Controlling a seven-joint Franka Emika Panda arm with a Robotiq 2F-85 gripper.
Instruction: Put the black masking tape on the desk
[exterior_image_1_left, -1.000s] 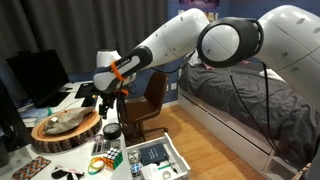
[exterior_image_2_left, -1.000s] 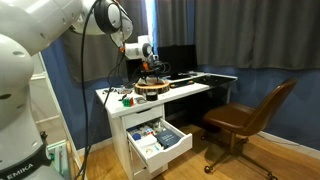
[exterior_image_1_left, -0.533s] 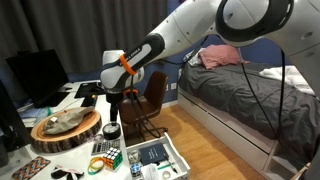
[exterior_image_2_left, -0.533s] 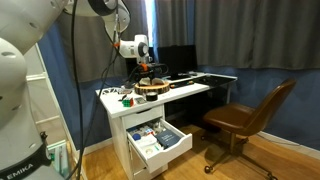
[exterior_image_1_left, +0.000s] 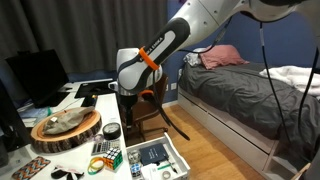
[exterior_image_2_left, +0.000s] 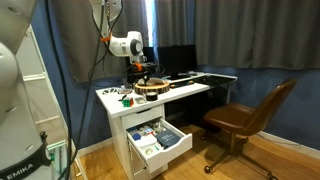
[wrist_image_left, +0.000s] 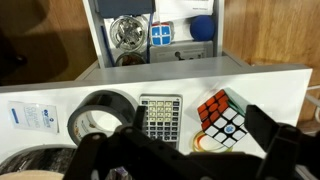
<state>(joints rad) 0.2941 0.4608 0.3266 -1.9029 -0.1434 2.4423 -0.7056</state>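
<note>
Black tape (wrist_image_left: 100, 117) on desk (wrist_image_left: 270, 85), below spread tool (wrist_image_left: 185, 150), untouched.

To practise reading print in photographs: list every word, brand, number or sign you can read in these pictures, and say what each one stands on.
"EMIKA": on the white robot base, low in an exterior view.
White card on the desk, wrist view: blue print, too blurred to read.
Calculator: key markings too small to read.
Packets in the open drawer: blue labels, blurred.

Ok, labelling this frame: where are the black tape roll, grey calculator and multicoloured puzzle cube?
black tape roll (wrist_image_left: 102, 98), wrist view, upper rim
grey calculator (wrist_image_left: 158, 116), wrist view, keys
puzzle cube (wrist_image_left: 222, 112), wrist view, top face
</note>
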